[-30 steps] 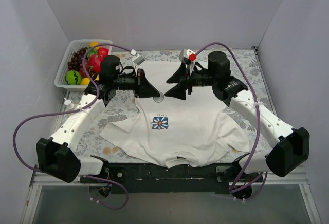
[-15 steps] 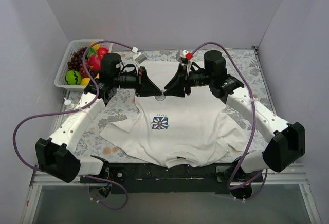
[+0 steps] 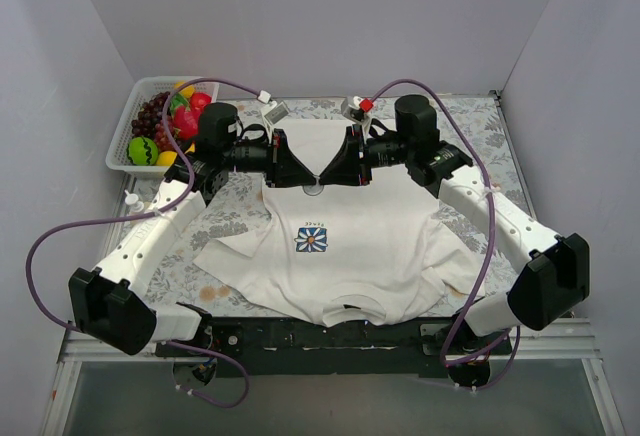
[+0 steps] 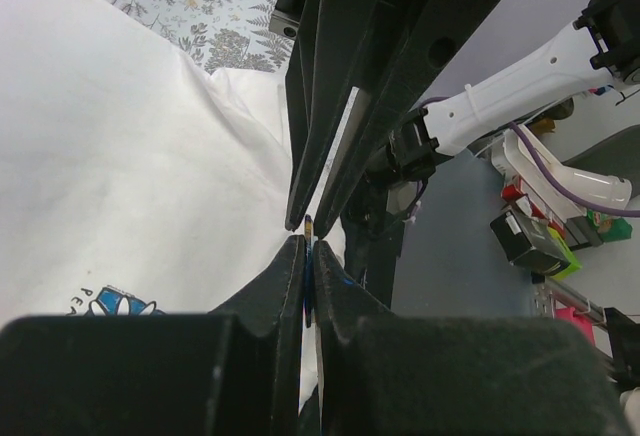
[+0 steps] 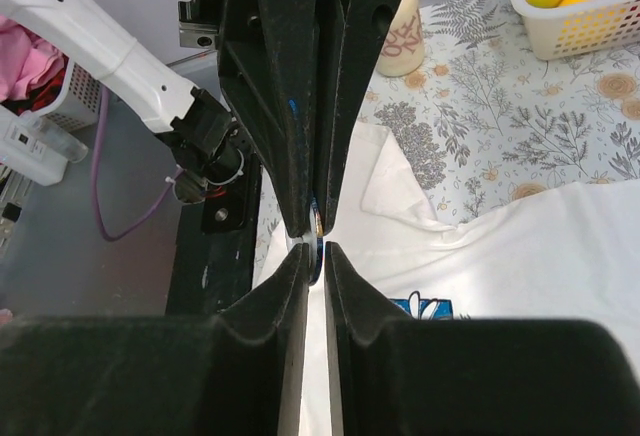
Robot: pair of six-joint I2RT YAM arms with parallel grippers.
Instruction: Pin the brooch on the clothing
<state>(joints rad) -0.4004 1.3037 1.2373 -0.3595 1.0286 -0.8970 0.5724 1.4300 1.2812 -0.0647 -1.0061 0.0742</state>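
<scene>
A white shirt (image 3: 370, 246) lies spread on a floral cloth (image 3: 230, 218), its neck towards the arm bases and its blue flower print (image 3: 311, 240) facing up. Beyond the print, the left gripper (image 3: 305, 178) and right gripper (image 3: 331, 175) meet tip to tip over the shirt's far part. The brooch (image 4: 306, 274) sits edge-on between the tips, dark blue with a yellow speck. The left jaws are closed to a thin slit and pinch it. The right jaws are also narrow, set about its other edge; I cannot tell whether they press on it. At the far left corner stands a white basket (image 3: 118, 141) of fruit (image 3: 143, 150)
</scene>
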